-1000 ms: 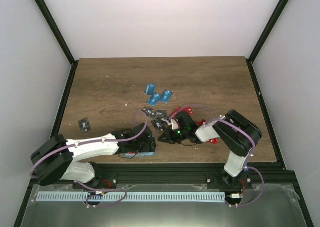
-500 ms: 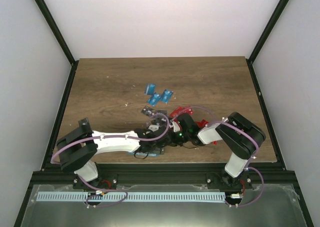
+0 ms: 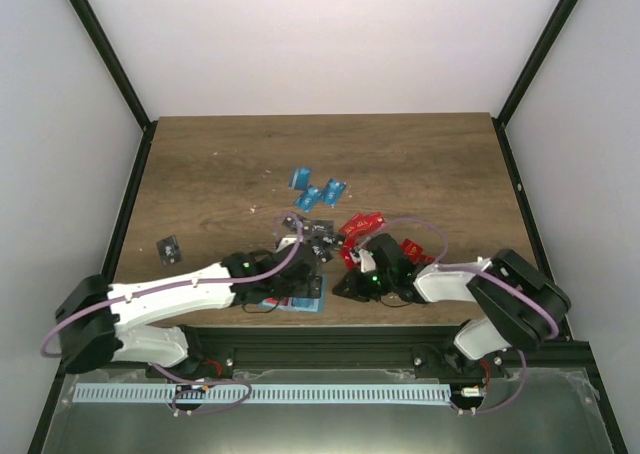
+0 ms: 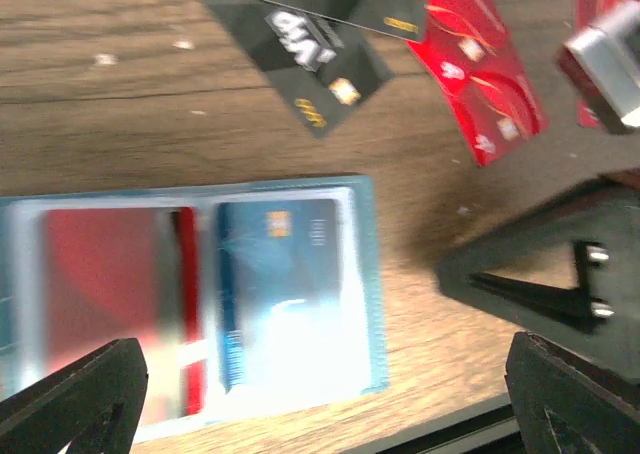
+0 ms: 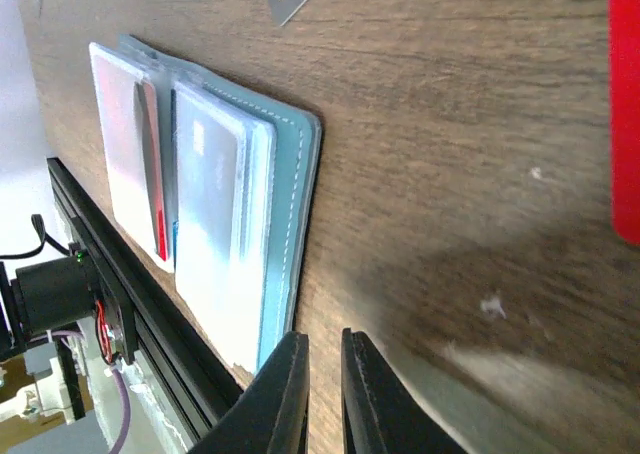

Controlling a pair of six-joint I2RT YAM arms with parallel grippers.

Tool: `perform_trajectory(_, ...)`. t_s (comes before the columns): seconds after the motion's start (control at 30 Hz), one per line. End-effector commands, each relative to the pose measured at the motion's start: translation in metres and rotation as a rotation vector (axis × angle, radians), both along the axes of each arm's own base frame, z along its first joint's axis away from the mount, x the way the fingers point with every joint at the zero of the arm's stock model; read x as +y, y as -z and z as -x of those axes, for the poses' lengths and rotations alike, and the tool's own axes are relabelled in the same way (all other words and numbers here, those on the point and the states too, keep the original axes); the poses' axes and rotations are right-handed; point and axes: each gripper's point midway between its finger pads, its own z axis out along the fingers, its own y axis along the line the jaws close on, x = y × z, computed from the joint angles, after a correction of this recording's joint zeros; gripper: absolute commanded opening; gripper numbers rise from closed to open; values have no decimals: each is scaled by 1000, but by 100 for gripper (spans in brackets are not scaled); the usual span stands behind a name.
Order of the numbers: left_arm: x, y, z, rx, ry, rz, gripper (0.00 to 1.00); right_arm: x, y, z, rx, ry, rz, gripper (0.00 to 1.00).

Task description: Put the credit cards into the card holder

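Note:
The teal card holder (image 3: 303, 305) lies open flat by the table's near edge. In the left wrist view the card holder (image 4: 365, 274) shows a red card (image 4: 100, 274) in one clear pocket and a blue card (image 4: 285, 264) in the other. My left gripper (image 4: 320, 414) hovers above it, open wide and empty. My right gripper (image 5: 325, 394) sits low beside the card holder's (image 5: 295, 184) right edge, its fingers parted by a narrow slit with nothing between them. Loose credit cards lie beyond: black (image 3: 316, 236), red (image 3: 362, 224), blue (image 3: 318, 190).
A lone black card (image 3: 169, 248) lies at the left. Another red card (image 3: 416, 250) rests near the right arm. The black table rail (image 3: 330, 334) runs just in front of the holder. Both grippers (image 3: 322, 286) are close together there.
My left gripper has opened wider and its arm has swung back to the left. My right gripper has come nearer the front edge, beside the holder, and its fingers have parted slightly.

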Motion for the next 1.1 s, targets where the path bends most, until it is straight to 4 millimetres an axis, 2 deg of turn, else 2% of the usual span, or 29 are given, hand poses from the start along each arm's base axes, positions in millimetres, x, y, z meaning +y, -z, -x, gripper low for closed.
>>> perform_trajectory(0.0, 59, 11, -1, -7, -81, -108, 100, -10, -6, 3, -38, 23, 27, 13)
perform_trajectory(0.07, 74, 18, -2, -1, -115, -100, 100, -13, -10, 5, -43, 32, 20, 13)
perform_trajectory(0.2, 91, 29, -3, -1, -160, -84, 98, -18, -12, 10, -36, 49, 14, 13)
perform_trajectory(0.33, 90, 43, 1, 27, -149, -70, 80, -26, -10, 16, -26, 69, 28, 13)
perform_trajectory(0.43, 79, 53, 4, 52, -111, -34, 71, -32, -11, 18, -28, 85, 34, 13)
perform_trajectory(0.7, 51, 71, 5, 105, -38, 5, 70, -37, -12, 19, -37, 101, 49, 13)
perform_trajectory(0.8, 32, 74, 6, 129, 4, 34, 68, -38, -12, 17, -41, 104, 59, 13)
perform_trajectory(0.97, -18, 60, 15, 153, 116, 118, 66, -44, -15, 8, -73, 150, 94, 13)
perform_trajectory(1.07, -37, 46, 28, 177, 180, 183, 66, -48, -20, 1, -98, 187, 116, 14)
